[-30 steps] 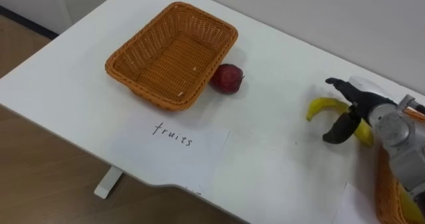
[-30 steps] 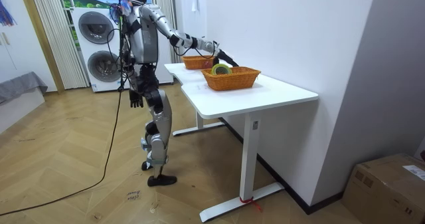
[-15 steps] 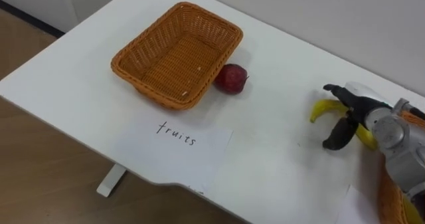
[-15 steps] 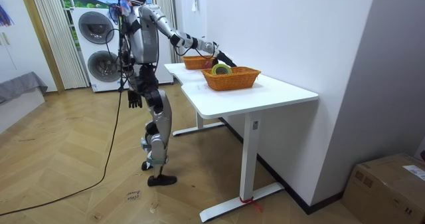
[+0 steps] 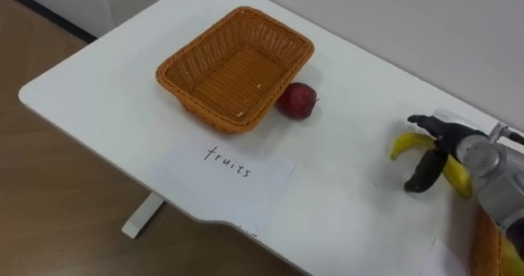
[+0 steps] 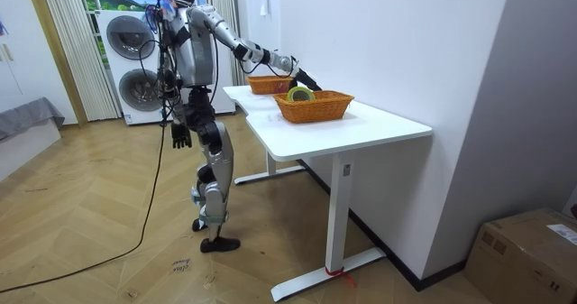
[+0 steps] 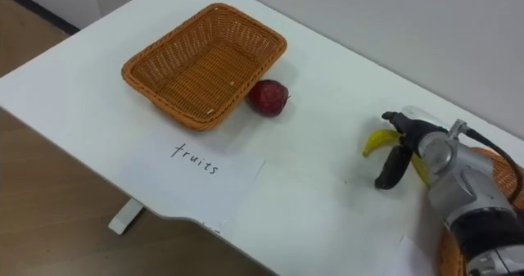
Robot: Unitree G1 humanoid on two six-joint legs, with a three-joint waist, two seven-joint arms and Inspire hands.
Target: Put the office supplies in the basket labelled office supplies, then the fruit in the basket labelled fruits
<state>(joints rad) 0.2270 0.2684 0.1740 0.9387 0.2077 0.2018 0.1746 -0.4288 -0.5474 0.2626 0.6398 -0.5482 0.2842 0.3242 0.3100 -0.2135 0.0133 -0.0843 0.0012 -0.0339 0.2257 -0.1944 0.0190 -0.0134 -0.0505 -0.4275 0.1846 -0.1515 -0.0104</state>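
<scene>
On the white table, the right hand is open around a curved yellow banana.

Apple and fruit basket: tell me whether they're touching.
Touching. The left eye view shows the apple against the outer wall of the basket, with no gap between them.

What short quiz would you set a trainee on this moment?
1. True or false: the red apple lies inside the wicker basket.
2. What is the right hand open around? A) banana B) apple C) basket
3. Short answer: which fruit lies nearer the basket?
Key: 1 false, it sits on the table beside the basket. 2 A. 3 the apple.
</scene>
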